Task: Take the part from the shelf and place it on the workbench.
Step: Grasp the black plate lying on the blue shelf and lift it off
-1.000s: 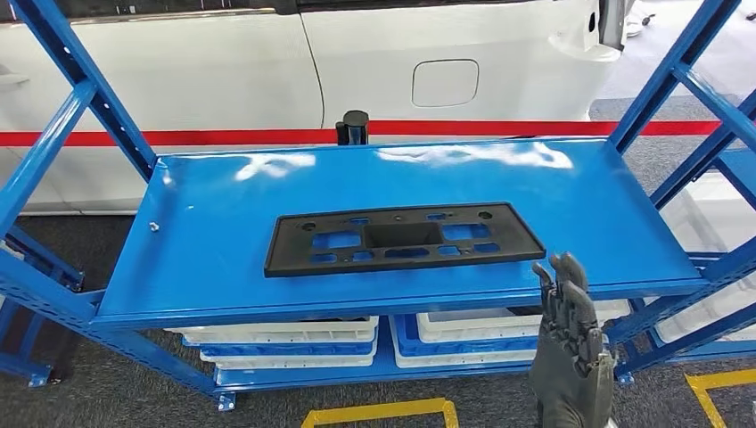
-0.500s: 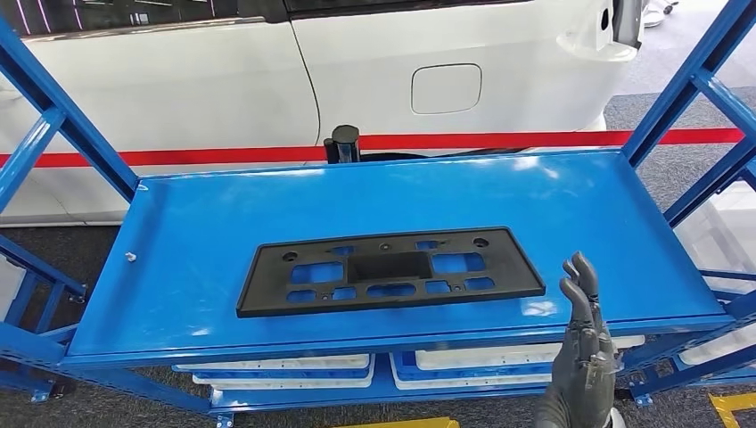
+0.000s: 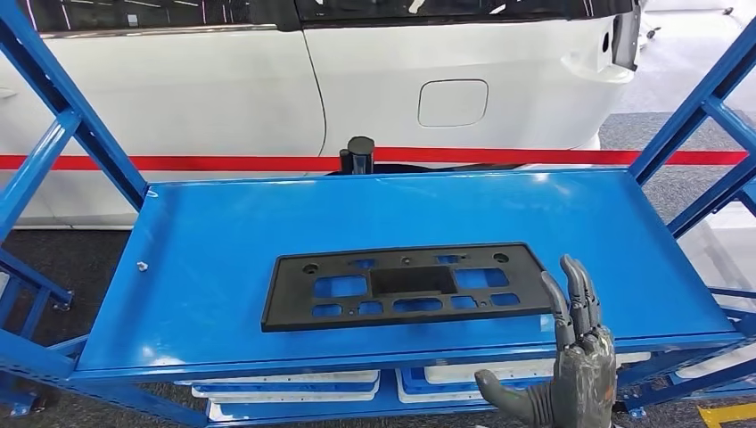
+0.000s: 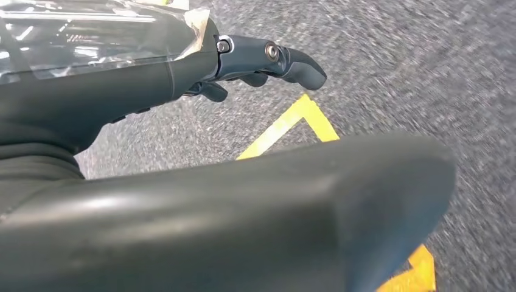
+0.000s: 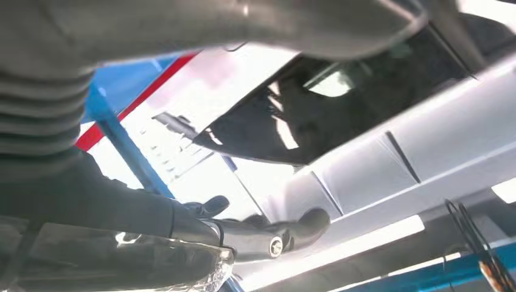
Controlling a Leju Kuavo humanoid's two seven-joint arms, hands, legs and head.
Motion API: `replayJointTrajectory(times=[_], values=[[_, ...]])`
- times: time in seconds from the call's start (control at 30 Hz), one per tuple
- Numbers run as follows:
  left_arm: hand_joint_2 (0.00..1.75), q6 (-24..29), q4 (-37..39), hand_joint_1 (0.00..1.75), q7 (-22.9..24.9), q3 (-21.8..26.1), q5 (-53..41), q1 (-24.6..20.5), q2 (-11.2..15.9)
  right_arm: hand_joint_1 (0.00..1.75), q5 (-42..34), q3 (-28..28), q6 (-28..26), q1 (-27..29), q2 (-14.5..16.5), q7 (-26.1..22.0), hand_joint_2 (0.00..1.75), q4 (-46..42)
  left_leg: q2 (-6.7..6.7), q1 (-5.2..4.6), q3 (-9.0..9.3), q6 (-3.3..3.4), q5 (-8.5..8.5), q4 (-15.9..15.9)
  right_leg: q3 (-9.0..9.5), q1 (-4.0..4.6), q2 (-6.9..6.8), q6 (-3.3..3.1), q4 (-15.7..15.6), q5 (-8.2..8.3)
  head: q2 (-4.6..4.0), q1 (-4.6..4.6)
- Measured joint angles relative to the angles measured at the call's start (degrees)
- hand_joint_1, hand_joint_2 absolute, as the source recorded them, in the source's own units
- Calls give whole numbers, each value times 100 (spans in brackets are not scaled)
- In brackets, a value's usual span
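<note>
The part, a flat black rectangular plate (image 3: 406,284) with several cut-outs, lies on the blue shelf (image 3: 223,232) near its front edge. My right hand (image 3: 571,374) is raised in front of the shelf edge, just right of the plate's right end, fingers straight up and thumb out to the side, holding nothing. In the right wrist view the right hand's fingers (image 5: 268,234) point up toward a white car. My left hand (image 4: 261,61) hangs over the grey floor with its fingers loosely extended and nothing in it.
The shelf's blue uprights (image 3: 53,134) and diagonal braces (image 3: 695,107) flank the opening. White and blue crates (image 3: 294,392) sit on the lower level. A white car (image 3: 401,80) and a red barrier tape (image 3: 223,163) stand behind. Yellow floor markings (image 4: 286,125) lie below.
The camera has shifted, so the shelf sits differently in the picture. My right hand has turned, with its thumb now spread out to the side, close to the plate's right end.
</note>
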Motion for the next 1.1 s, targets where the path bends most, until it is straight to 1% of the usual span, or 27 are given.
replayJointTrajectory(times=[0.03, 0.07, 0.1, 0.13, 0.17, 0.2, 0.23, 0.27, 0.3, 0.33, 0.4, 0.53, 0.8, 1.1], values=[[0, 11, 1, 0, -3, -12, 2, -1, 0, 0, 132, 1, -74, 0, -45, 69, 175, 102, 3, -8, -1, 16, -3, 2, -208, 0, -1, -17, 383, -167, 0, 10], [0, 22, 1, 0, -4, -20, 2, -1, 0, 0, 226, 2, -116, 0, -87, 114, 175, 198, 0, -19, -4, 27, -10, 4, -400, 0, -1, -17, 716, -285, 0, 11], [0, 36, 1, 0, -4, -28, 0, 2, 0, 0, 299, 5, -135, -3, -127, 157, 175, 286, -9, -30, -3, 36, -20, 5, -521, 1, -1, 4, 894, -319, 0, 11], [0, 51, 2, 0, -4, -39, -6, 4, 0, 0, 368, 10, -141, -14, -164, 207, 175, 368, -23, -42, 5, 43, -30, 6, -530, 2, -1, 42, 843, -249, 0, 12], [0, 64, 2, 0, -4, -52, -15, 6, -1, 0, 450, 19, -141, -34, -202, 263, 175, 447, -38, -53, 21, 44, -42, 6, -430, 4, -1, 83, 572, -100, 0, 11], [0, 75, 2, 0, -3, -68, -27, 6, -4, 0, 547, 31, -138, -63, -245, 329, 175, 530, -52, -62, 41, 41, -56, 6, -247, 9, -1, 111, 139, 96, 0, 13], [0, 83, 2, 0, 2, -85, -44, 6, -8, 0, 639, 44, -134, -98, -285, 391, 175, 610, -63, -78, 62, 31, -71, 6, -80, 23, 1, 112, -244, 275, 0, 8], [0, 87, 2, 0, 11, -105, -63, 6, -13, 0, 738, 55, -128, -142, -322, 460, 175, 698, -75, -94, 79, 15, -91, 8, 58, 38, 2, 87, -533, 409, 0, 3], [0, 91, 3, 0, 27, -127, -83, 6, -16, 0, 835, 65, -116, -192, -354, 537, 175, 796, -81, -109, 88, 17, -110, 11, 139, 45, 4, 60, -697, 494, 0, -3], [0, 93, 3, 0, 44, -148, -104, 6, -18, 0, 928, 69, -98, -248, -383, 620, 175, 901, -86, -120, 93, 20, -124, 14, 158, 54, 6, 36, -719, 527, 0, -12], [0, 95, 4, 0, 79, -184, -139, 7, -19, 0, 1095, 74, -56, -382, -439, 797, 175, 1137, -87, -119, 96, 39, -131, 6, 176, 54, 8, 25, -744, 548, 0, -17], [0, 95, 3, 0, 103, -246, -162, 12, -20, 0, 1247, 74, -12, -615, -543, 980, 175, 1556, -89, -113, 122, 3, -123, -35, 177, 62, 9, 0, -744, 534, 0, -20], [0, 80, 2, 0, 134, -328, -190, 25, -20, 0, 1694, -29, -74, -1045, -691, 1394, 175, 2315, -85, -110, 139, -26, -124, -54, 181, 62, 10, -21, -742, 520, -1, -20], [0, 90, 3, 0, 131, -336, -121, 32, -18, 0, 1998, -345, -200, -1613, -835, 1583, 175, 3034, -80, -121, 188, -35, -136, -56, 212, 61, 10, -26, -759, 514, 0, -17]])
